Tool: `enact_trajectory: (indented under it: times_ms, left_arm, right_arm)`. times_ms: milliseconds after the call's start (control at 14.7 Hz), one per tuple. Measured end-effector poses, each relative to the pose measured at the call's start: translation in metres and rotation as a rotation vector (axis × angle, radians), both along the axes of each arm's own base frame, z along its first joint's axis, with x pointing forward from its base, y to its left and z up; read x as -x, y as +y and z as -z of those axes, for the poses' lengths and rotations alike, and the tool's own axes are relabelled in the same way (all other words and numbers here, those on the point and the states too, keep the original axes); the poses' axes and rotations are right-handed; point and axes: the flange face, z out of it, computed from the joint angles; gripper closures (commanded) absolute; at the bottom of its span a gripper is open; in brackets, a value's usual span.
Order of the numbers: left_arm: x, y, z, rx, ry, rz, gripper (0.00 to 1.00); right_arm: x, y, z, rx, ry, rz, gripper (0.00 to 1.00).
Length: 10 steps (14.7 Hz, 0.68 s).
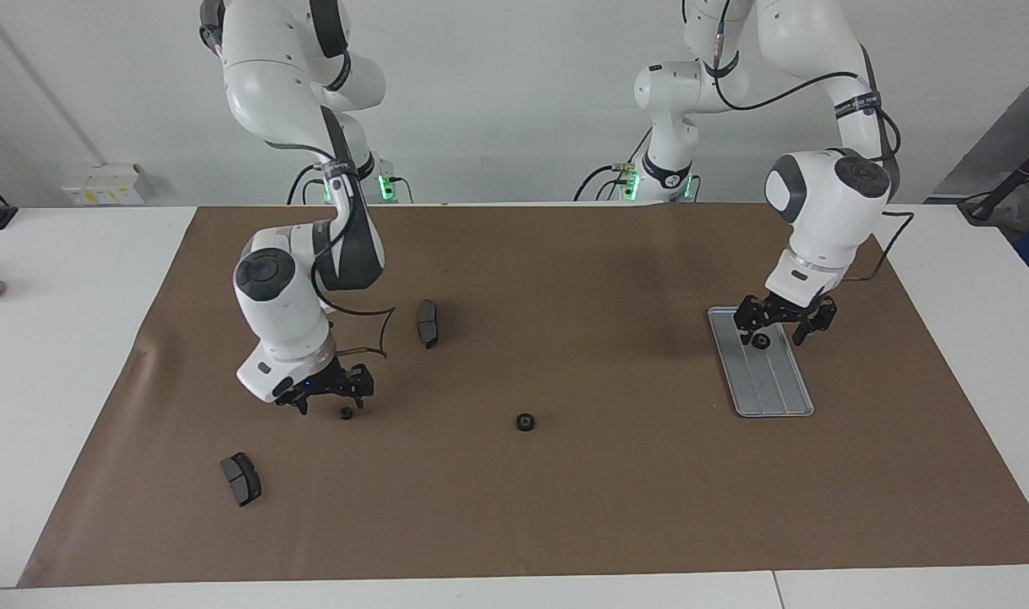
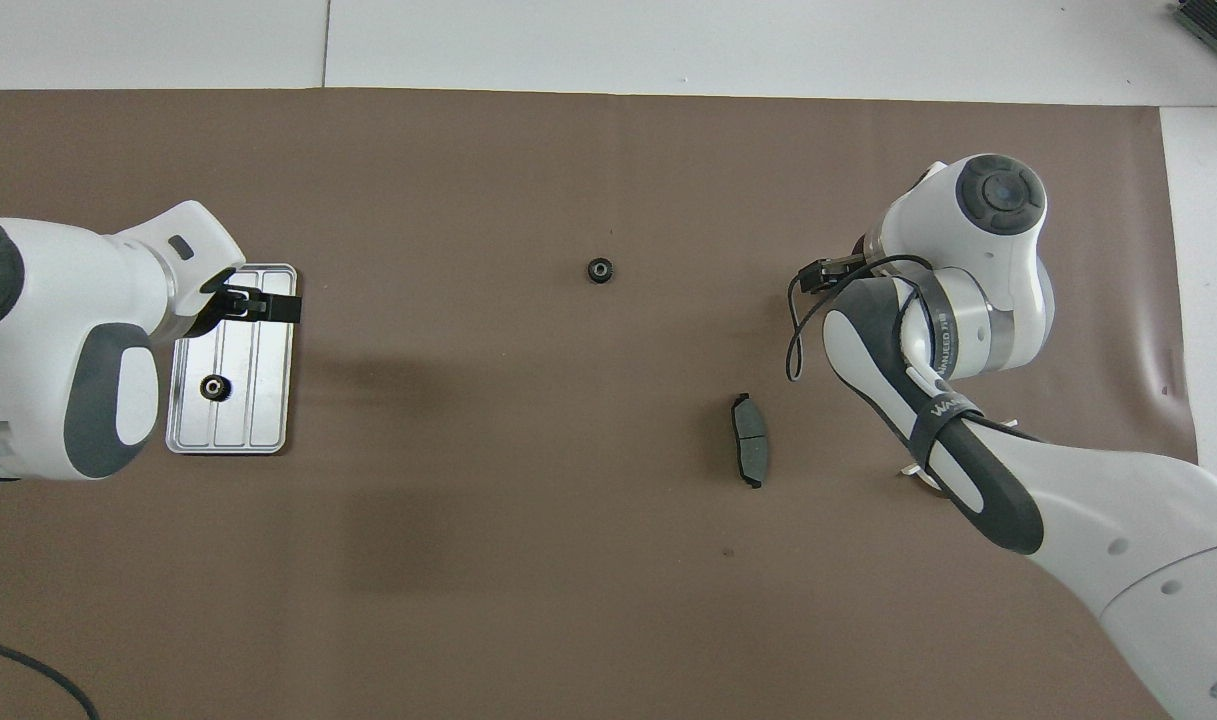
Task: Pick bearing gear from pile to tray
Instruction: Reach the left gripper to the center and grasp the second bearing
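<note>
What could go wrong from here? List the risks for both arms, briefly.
1. The left tool hangs open over the tray, with the dropped gear off to one side of its fingers. A skewed lift could flick the gear out.
2. The right tool, open, is low beside a loose gear that looks off-centre, close to one finger. Closing now may knock it away.
</note>
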Motion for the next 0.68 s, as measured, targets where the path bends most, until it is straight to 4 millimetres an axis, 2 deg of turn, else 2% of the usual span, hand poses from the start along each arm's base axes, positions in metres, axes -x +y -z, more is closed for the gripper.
enact_trajectory:
  times_ms: [68,272,340,408,544,680]
  left_arm:
    - [-0.003,-0.022,-0.001,0.007,-0.005,0.005,0.0]
    - [-0.011,-0.096,-0.003,0.035,-0.021,0.009,0.0]
    - [-0.013,-0.12,-0.001,0.045,-0.024,0.003,0.0]
    - [-0.018,-0.145,0.002,0.057,-0.027,-0.008,0.0]
    - [-0.029,-0.186,0.013,0.076,-0.029,-0.035,0.0]
    - [-0.036,-0.215,0.026,0.085,-0.026,-0.045,0.0]
  right_arm:
    - [0.001,0.0,0.003,0.0,0.001,0.0,0.35]
    - [0.003,-0.002,0.005,0.0,0.006,-0.014,0.37]
    - [0.003,-0.003,0.003,0.002,0.012,-0.02,0.4]
    - [0.005,-0.004,0.003,0.004,0.023,-0.027,0.47]
    - [0.006,-0.004,0.004,0.005,0.028,-0.03,0.58]
    - [0.006,-0.003,0.002,0.003,0.025,-0.032,0.67]
